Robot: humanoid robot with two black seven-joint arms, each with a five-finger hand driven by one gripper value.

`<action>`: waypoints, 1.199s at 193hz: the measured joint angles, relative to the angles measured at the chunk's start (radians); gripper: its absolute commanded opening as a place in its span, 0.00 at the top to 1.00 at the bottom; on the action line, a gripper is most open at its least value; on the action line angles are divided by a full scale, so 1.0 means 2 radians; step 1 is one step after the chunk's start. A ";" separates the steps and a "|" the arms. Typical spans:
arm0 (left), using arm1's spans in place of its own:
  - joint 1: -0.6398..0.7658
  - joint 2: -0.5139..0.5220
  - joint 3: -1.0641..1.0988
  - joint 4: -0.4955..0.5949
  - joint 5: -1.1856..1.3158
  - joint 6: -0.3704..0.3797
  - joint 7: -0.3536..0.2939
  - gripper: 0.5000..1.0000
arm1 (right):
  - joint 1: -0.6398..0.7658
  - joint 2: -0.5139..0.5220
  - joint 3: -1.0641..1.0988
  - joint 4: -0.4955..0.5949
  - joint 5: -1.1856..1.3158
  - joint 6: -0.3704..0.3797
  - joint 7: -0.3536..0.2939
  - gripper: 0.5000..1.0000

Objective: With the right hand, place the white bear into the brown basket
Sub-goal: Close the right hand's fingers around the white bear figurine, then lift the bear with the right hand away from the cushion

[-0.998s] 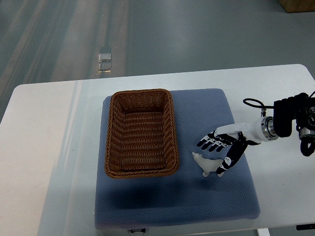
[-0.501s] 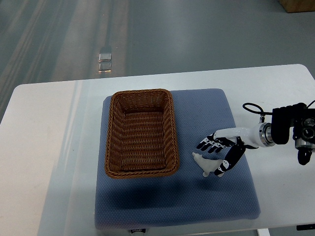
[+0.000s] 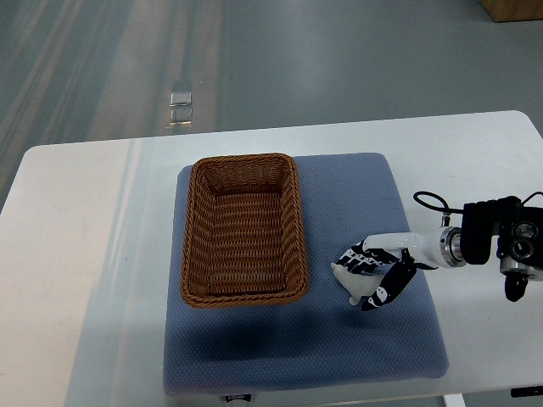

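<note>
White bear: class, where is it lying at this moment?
In the top view the white bear lies on the blue mat, just right of the brown basket, with the right robot hand over it.

Single camera only, mounted high on the robot's own side, looking steeply down and forward at a white table (image 3: pixel 76 254); no second view, so nothing is shared between views. Set at middle distance: the frame takes in nearly the whole tabletop, cropping its near edge at the bottom, with a blue mat (image 3: pixel 356 339) and a brown basket (image 3: pixel 244 229) near centre and grey floor (image 3: pixel 339 59) filling the top third beyond the far edge. The right arm (image 3: pixel 496 246) enters from the picture's right edge.
</note>
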 measured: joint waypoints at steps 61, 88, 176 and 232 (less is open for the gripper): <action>0.001 0.000 0.000 0.000 0.000 0.000 0.000 0.00 | -0.005 0.002 0.000 -0.001 -0.019 -0.012 0.009 0.50; 0.001 0.000 0.000 0.000 0.000 0.000 0.000 0.00 | -0.008 0.003 0.000 -0.001 -0.022 -0.013 0.010 0.61; 0.001 0.000 0.000 0.000 0.000 0.000 0.000 0.00 | -0.007 -0.002 0.001 -0.001 -0.040 -0.009 0.010 0.95; 0.001 0.000 0.000 0.000 0.000 0.000 0.000 0.00 | 0.016 -0.026 0.026 0.005 -0.039 0.008 0.010 0.94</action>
